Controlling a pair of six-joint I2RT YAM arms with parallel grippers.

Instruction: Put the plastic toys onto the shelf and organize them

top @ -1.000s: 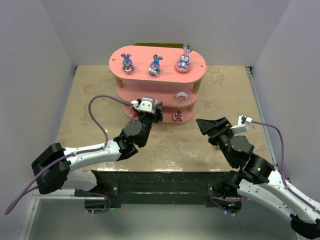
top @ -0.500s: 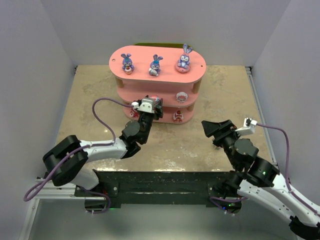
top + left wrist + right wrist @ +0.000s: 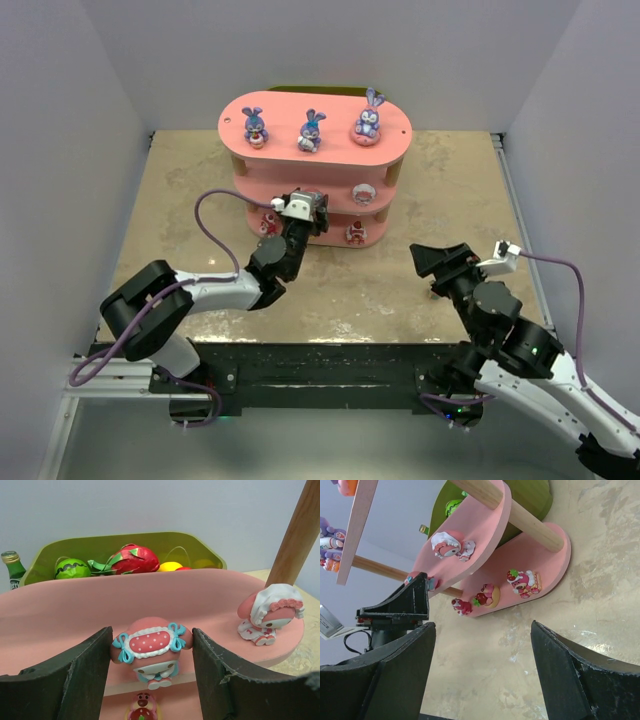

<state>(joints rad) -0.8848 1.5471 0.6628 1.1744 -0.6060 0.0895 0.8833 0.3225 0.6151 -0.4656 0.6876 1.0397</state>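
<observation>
The pink three-tier shelf (image 3: pixel 335 108) stands at the back of the table. Three purple-blue bunnies (image 3: pixel 310 131) sit on its top board. My left gripper (image 3: pixel 311 207) is at the front edge of the middle board (image 3: pixel 75 615), shut on a small pink figure with blue bows (image 3: pixel 150 642). A pink and white figure (image 3: pixel 270 612) stands on that board's right end. Red and pink figures (image 3: pixel 487 595) sit on the bottom board. My right gripper (image 3: pixel 430 262) hangs open over the table at the right, with nothing between its fingers (image 3: pixel 410 655).
A green bin (image 3: pixel 125 545) with toy fruit stands behind the shelf, a bottle (image 3: pixel 12 565) at its left. A wooden post (image 3: pixel 297 530) rises at the shelf's right end. Grey walls close in the table on three sides.
My left arm has reached further forward, bringing the held figure closer to the middle board. The right arm has drawn back toward the near right.
</observation>
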